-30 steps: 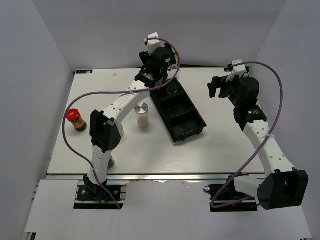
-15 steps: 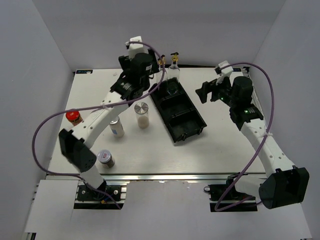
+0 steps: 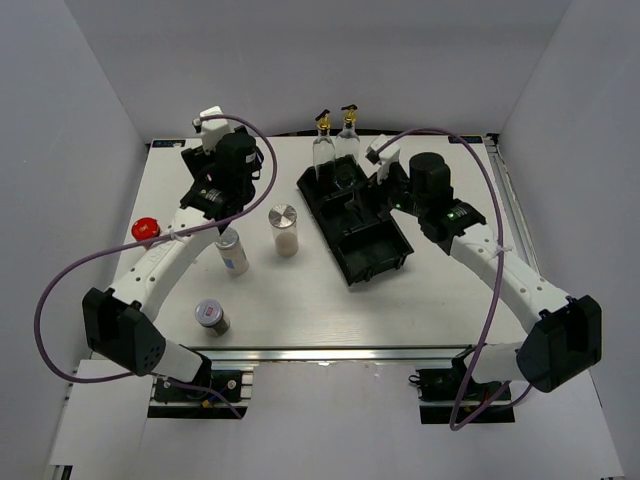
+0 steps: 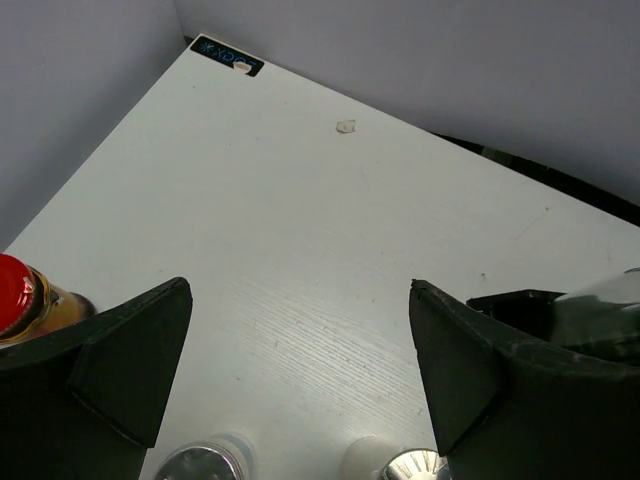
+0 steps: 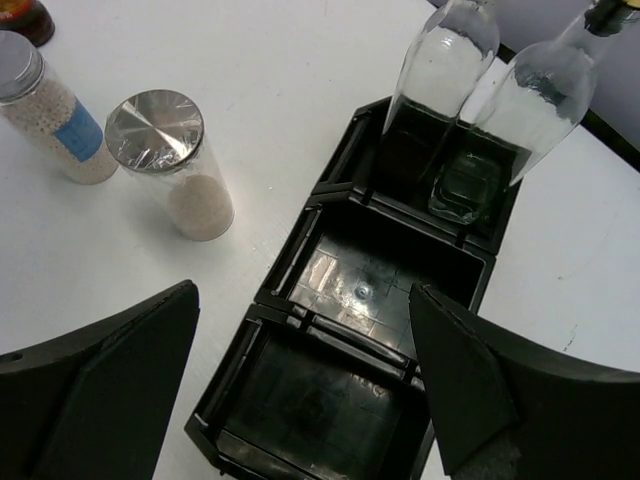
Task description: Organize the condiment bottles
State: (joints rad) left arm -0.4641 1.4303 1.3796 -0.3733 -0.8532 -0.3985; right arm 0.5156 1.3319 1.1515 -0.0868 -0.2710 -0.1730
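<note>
Two tall clear glass bottles (image 3: 323, 150) (image 3: 347, 143) with gold spouts stand in the far compartment of the black tray (image 3: 392, 262); the right wrist view shows them (image 5: 445, 60) (image 5: 545, 95) upright there. A silver-lidded shaker (image 3: 285, 230) (image 5: 170, 160), a blue-labelled shaker (image 3: 232, 250) (image 5: 50, 120) and a small shaker (image 3: 210, 315) stand left of the tray. The red-capped jar (image 3: 147, 228) (image 4: 15, 300) is at the left edge. My left gripper (image 3: 212, 190) (image 4: 300, 290) hangs open and empty above the far-left table. My right gripper (image 3: 375, 195) (image 5: 302, 290) is open and empty over the tray.
The tray's middle compartment (image 5: 385, 275) and near compartment (image 5: 320, 410) hold nothing. Grey walls close in the table on the left, back and right. A sticker (image 4: 227, 55) marks the far-left corner. Purple cables loop off both arms.
My left arm has swung left, away from the tray's far end, uncovering the two glass bottles. My right arm has moved left and now hangs over the tray. Both grippers stayed open.
</note>
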